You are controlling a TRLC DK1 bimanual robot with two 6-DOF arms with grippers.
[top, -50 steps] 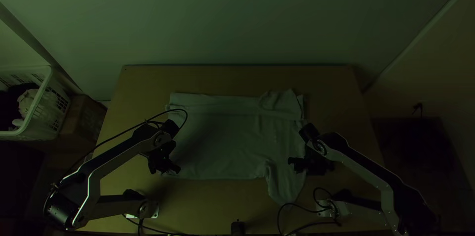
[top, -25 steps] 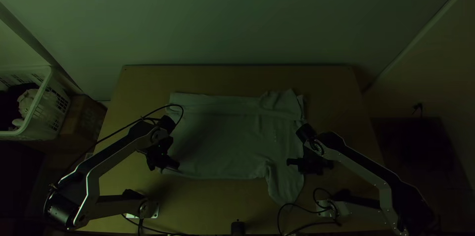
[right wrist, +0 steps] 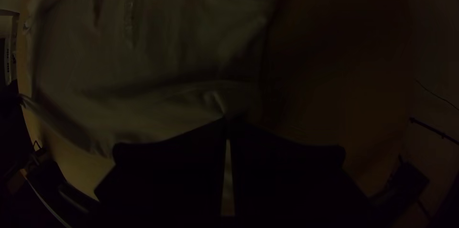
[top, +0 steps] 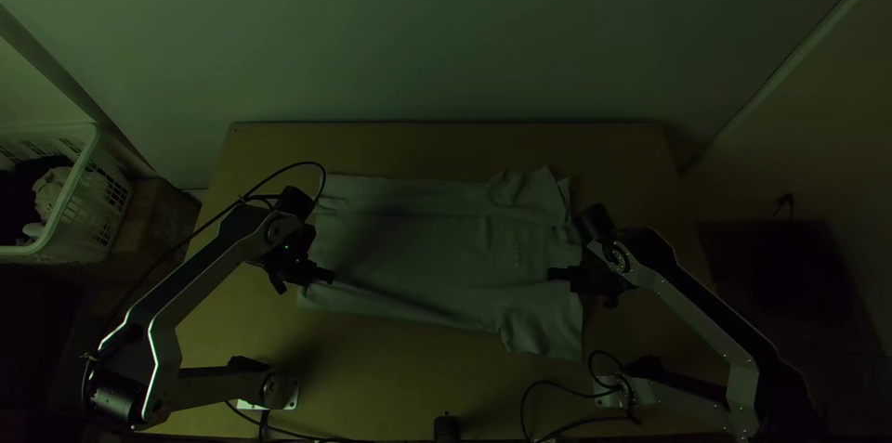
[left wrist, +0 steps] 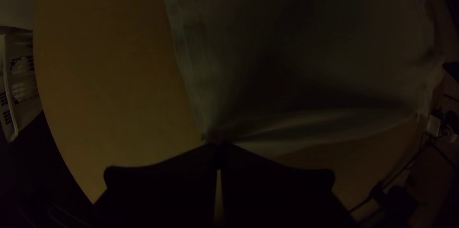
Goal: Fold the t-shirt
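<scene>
The pale t-shirt [top: 418, 239] lies over the middle of the table, with a folded strip along its far side and its near side lifted between the grippers. At its left end my left gripper [top: 327, 277] is shut on the near corner. My right gripper [top: 554, 274] is shut on the shirt near its right end, a sleeve hanging on the near side. In the left wrist view the left gripper [left wrist: 218, 145] pinches the hem corner of the shirt [left wrist: 306, 41]. In the right wrist view the right gripper [right wrist: 227, 119] holds a gathered bit of the shirt [right wrist: 158, 56] near the collar end.
A white basket [top: 70, 211] with cloth in it stands left of the table [top: 446, 141], beside a cardboard box [top: 160, 225]. Bare table lies beyond the shirt and along its near side. Black cables curve near the right arm's base, and a small black object [top: 447, 428] sits at the near edge.
Both grippers have moved up the picture, away from the near edge, and the shirt's near side has come with them. The sleeve at the right has drawn up and spread wider.
</scene>
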